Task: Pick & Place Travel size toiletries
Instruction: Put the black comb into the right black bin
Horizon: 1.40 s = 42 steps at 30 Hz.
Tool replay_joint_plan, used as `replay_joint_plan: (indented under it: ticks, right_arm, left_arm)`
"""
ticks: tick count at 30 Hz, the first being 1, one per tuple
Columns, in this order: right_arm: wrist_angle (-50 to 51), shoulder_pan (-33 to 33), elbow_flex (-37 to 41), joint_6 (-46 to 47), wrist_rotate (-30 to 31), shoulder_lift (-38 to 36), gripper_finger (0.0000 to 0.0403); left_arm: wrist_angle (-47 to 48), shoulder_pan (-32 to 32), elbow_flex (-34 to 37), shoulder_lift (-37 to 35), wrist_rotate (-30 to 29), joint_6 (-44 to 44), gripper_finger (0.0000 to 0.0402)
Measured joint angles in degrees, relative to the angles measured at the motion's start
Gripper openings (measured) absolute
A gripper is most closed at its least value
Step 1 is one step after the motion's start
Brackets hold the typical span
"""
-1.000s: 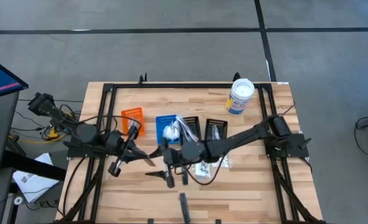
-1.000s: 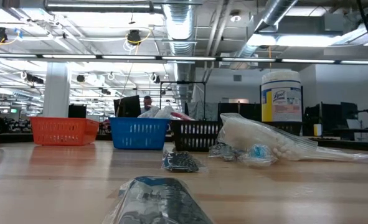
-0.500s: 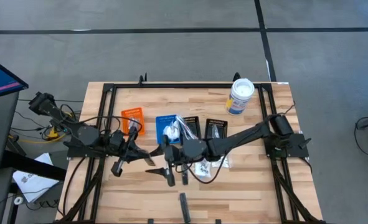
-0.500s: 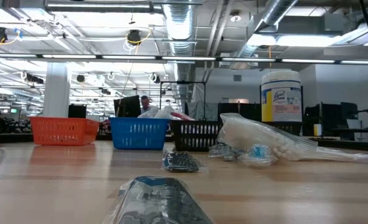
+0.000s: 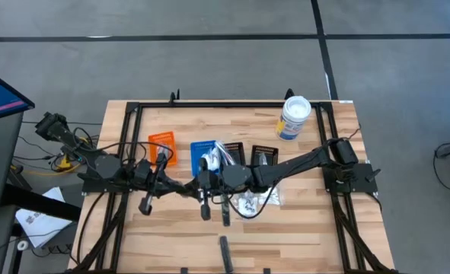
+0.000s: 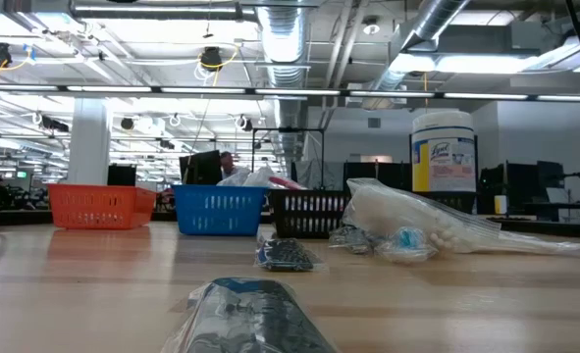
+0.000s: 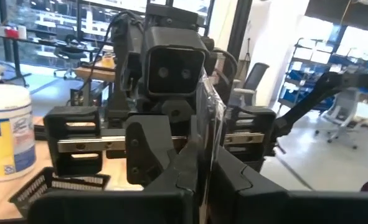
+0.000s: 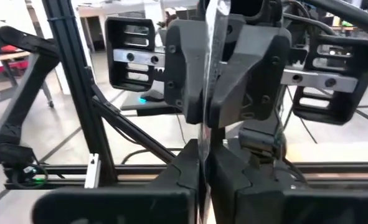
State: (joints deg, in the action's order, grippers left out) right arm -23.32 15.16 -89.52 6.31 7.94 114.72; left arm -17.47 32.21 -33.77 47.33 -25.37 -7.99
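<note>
Both tools pinch one clear-wrapped packet (image 8: 210, 37) between them: left tool (image 7: 199, 180), right tool (image 8: 203, 163); uneven pulling might tear it.

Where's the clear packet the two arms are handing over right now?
High view: the clear packet is mid-table, pinched between the left pincer and right pincer, in front of the blue bin.

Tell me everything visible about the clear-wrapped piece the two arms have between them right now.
The clear-wrapped piece is a thin, flat, glossy strip of see-through film, seen edge-on and upright. Both grippers hold it: the right gripper is shut on one end, the left gripper shut on the other, facing each other nose to nose. It is off the table, above its middle, just in front of the blue bin. Its contents cannot be made out.
</note>
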Motion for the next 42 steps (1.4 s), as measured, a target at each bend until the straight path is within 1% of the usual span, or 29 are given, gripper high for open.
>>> replay_joint_plan:
  ticks: [3,6,9,12,14,16,19,21,23,26,29,35,36,38,42]
  right_arm:
    - [0.21,0.06,-0.02,-0.02,0.71,0.00,0.0016]
    - [1.29,0.26,-0.01,-0.08,0.73,0.04,0.0007]
    - [1.88,0.25,0.00,0.17,0.71,0.07,0.0007]
    - [2.22,0.24,0.00,0.20,0.77,0.07,0.0004]
    - [3.07,0.24,0.00,0.20,1.42,0.07,0.0004]
    - [5.24,0.24,0.05,0.20,2.42,-0.34,0.0003]
    - [6.41,0.25,0.07,0.16,2.45,-1.22,0.0003]
    - [6.65,0.67,0.07,0.15,2.48,-1.87,0.0002]
    - [7.31,1.03,0.07,-0.24,2.46,-2.53,0.0002]
    - [8.76,1.62,0.23,-0.45,2.65,-3.54,0.0001]
    - [6.91,1.61,2.68,-0.41,2.76,-4.99,0.0001]
    - [3.37,1.21,9.02,0.63,2.94,-9.21,0.0001]
    - [2.93,1.15,10.08,0.66,3.07,-10.15,0.0001]
    - [2.61,1.13,12.46,0.69,4.87,-12.32,0.0001]
    - [2.73,1.08,18.32,1.83,11.34,-17.35,0.0000]
  left_arm:
    - [-0.07,0.33,0.01,0.02,-0.09,2.06,0.0026]
    - [-0.91,0.54,-0.03,0.25,-0.51,3.53,0.0062]
    - [-0.65,0.51,-0.03,0.39,-1.73,1.98,0.0123]
    - [0.17,0.48,-0.03,0.39,-1.67,0.19,0.0201]
    - [0.74,0.50,-0.03,0.38,0.02,0.04,0.0252]
    - [0.82,0.97,-0.03,-0.34,3.16,0.00,0.0296]
    - [-0.37,2.23,-0.03,-1.78,9.00,0.27,0.0343]
    - [-0.46,3.21,-0.03,-2.57,10.60,0.23,0.0363]
    - [-0.35,4.47,-0.03,-3.22,10.95,0.22,0.0376]
    - [-0.36,5.27,-0.03,-3.52,11.30,0.32,0.0383]
    - [-0.10,5.37,-0.03,-3.50,9.77,0.40,0.0382]
    - [0.63,5.35,-0.03,-3.48,4.75,1.46,0.0372]
    - [0.67,5.35,-0.03,-3.48,3.26,1.51,0.0371]
    - [1.85,5.35,-0.03,-3.53,-1.83,0.46,0.0371]
    - [4.83,5.18,-0.03,-3.98,-13.62,-0.81,0.0379]
